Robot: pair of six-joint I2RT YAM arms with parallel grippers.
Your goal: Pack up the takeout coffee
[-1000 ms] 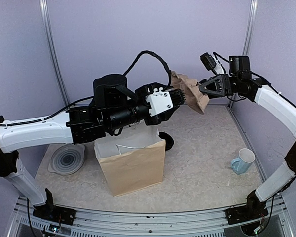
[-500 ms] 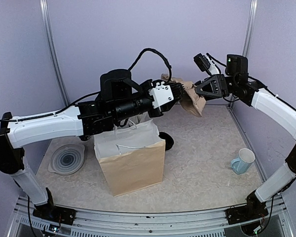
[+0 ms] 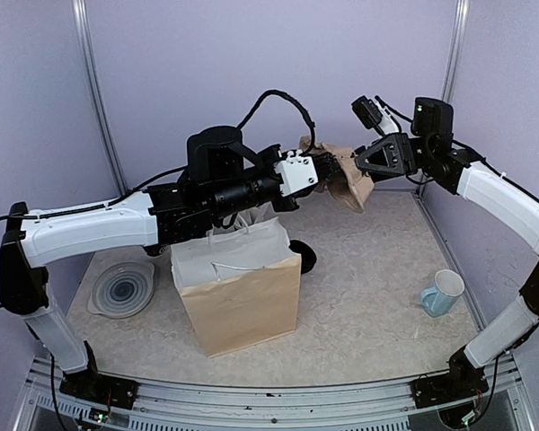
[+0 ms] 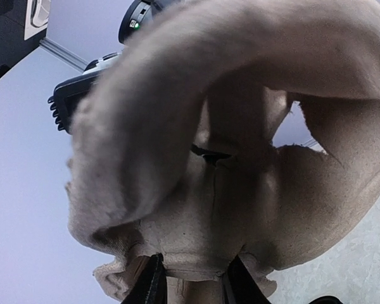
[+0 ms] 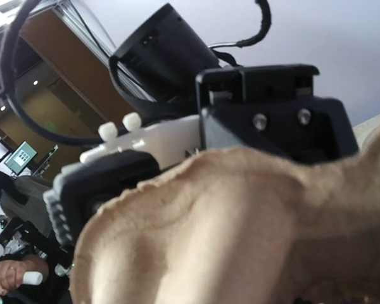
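Note:
A brown pulp cup carrier hangs in the air at the back, between both grippers. My left gripper is shut on its left edge. In the left wrist view the carrier fills the frame and my gripper pinches its rim between the black fingertips. My right gripper is open at the carrier's right side. Its fingers are hidden behind the carrier in the right wrist view. A black round object stands behind the bag, mostly hidden. I cannot tell whether it is the takeout coffee.
An open brown paper bag with a white lining stands upright left of centre. A pale blue mug sits at the right. A grey round dish lies at the left. Frame posts stand at the back corners.
My right gripper and the carrier have shifted slightly left. My left arm has moved a little, and its forearm still sits above the bag. The bag and mug have not moved.

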